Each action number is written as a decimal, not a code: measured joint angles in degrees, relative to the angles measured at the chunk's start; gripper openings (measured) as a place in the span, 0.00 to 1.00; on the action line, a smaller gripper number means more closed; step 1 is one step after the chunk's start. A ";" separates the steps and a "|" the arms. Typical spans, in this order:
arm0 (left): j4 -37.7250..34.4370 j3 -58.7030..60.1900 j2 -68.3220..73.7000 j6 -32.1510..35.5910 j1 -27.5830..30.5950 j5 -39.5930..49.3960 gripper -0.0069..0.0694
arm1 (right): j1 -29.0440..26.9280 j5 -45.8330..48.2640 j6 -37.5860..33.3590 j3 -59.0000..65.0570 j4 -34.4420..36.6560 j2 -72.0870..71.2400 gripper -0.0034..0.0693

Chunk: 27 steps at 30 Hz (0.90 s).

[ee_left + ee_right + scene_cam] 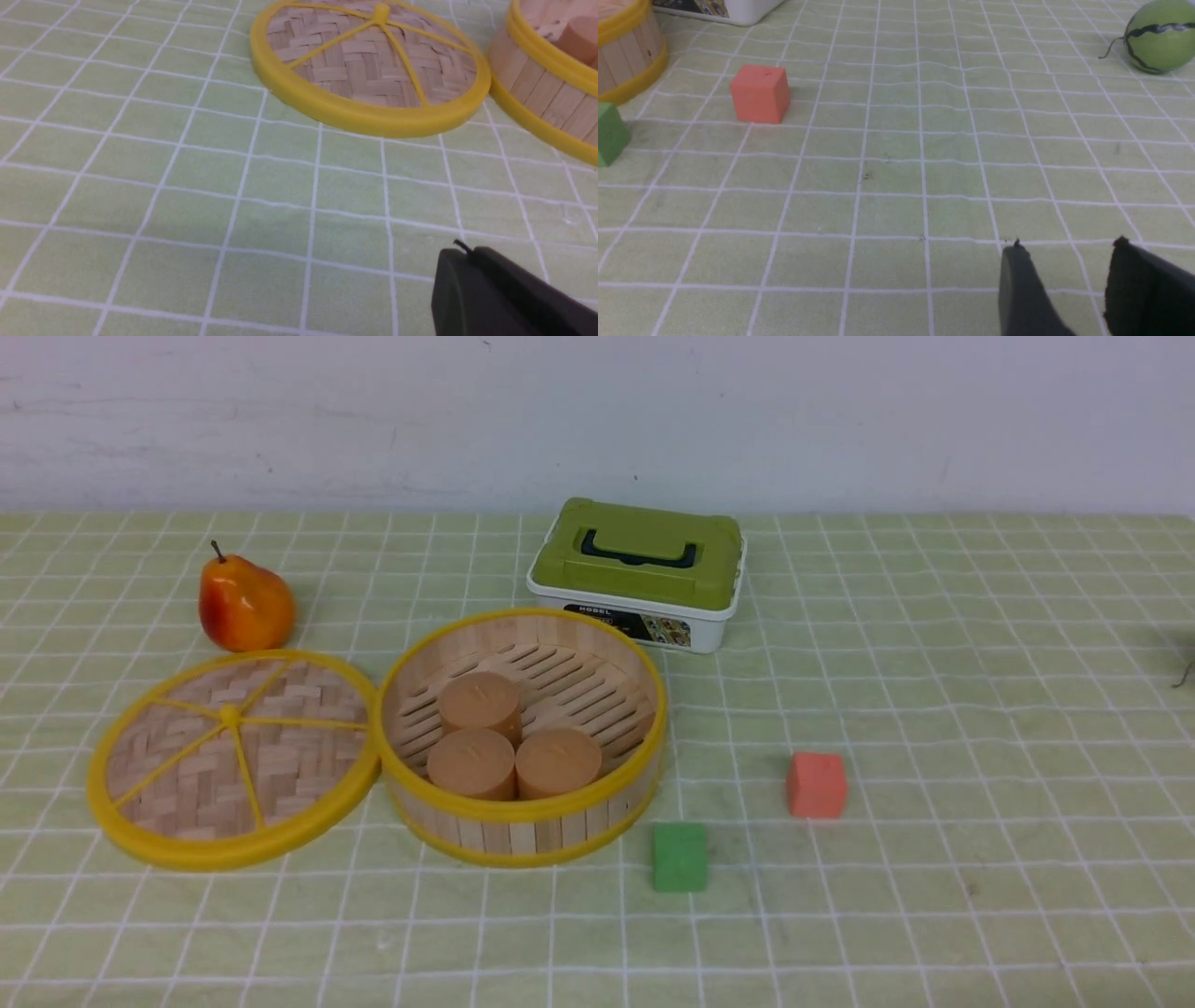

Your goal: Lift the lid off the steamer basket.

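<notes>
Our left hand [472, 280] is mostly cut off, its grip unreadable; our right hand [1069, 245] gapes empty; lid [233, 761] touches steamer basket [523, 826].

The front camera looks forward and down over the whole table [934, 915] to the far wall [597, 420], the left wrist camera sits low, close to the lid [369, 74] and steamer basket [537, 88], the right one low by the red cube [760, 93], all shared with it.
</notes>
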 joint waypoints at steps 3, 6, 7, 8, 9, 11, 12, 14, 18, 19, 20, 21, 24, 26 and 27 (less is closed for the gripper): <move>-2.26 0.00 0.00 3.20 0.00 0.04 0.07 | 0.00 0.00 0.00 0.00 0.00 0.00 0.38; -3.01 0.00 0.00 5.58 0.00 0.04 0.07 | 0.00 0.00 0.00 0.00 0.00 0.00 0.38; -3.01 0.00 0.00 5.95 0.00 0.04 0.07 | 0.00 0.00 0.00 0.00 0.00 0.00 0.38; -3.09 0.00 0.00 6.09 0.00 0.04 0.07 | 0.00 0.00 0.00 0.00 0.00 0.00 0.38; -3.09 0.00 0.00 6.17 0.00 0.04 0.07 | 0.00 0.00 0.00 0.00 0.00 0.00 0.38; -3.20 0.00 0.00 6.32 0.00 0.04 0.07 | 0.00 0.00 0.00 0.00 0.00 0.00 0.38; -3.20 0.00 0.00 6.32 0.00 0.04 0.07 | 0.00 0.00 0.00 0.00 0.00 0.00 0.38; -3.20 0.00 0.00 6.32 0.00 0.04 0.08 | 0.00 0.00 0.00 0.00 0.00 0.00 0.38; -3.22 0.00 0.00 6.32 0.00 0.04 0.07 | 0.00 0.00 0.00 0.00 0.00 0.00 0.38; -3.22 0.00 0.00 6.32 0.00 0.04 0.08 | 0.00 0.00 0.00 0.00 0.00 0.00 0.38; -3.22 0.00 0.00 6.32 0.00 0.04 0.08 | 0.00 0.00 0.00 0.00 0.00 0.00 0.38; -3.22 0.00 0.00 6.32 0.00 0.04 0.08 | 0.00 0.00 0.00 0.00 0.00 0.00 0.38; -3.22 0.00 0.00 6.32 0.00 0.04 0.08 | 0.00 0.00 0.00 0.00 0.00 0.00 0.38; -3.22 0.00 0.00 6.32 0.00 0.04 0.08 | 0.00 0.00 0.00 0.00 0.00 0.00 0.38; -3.22 0.00 0.00 6.32 0.00 0.04 0.08 | 0.00 0.00 0.00 0.00 0.00 0.00 0.38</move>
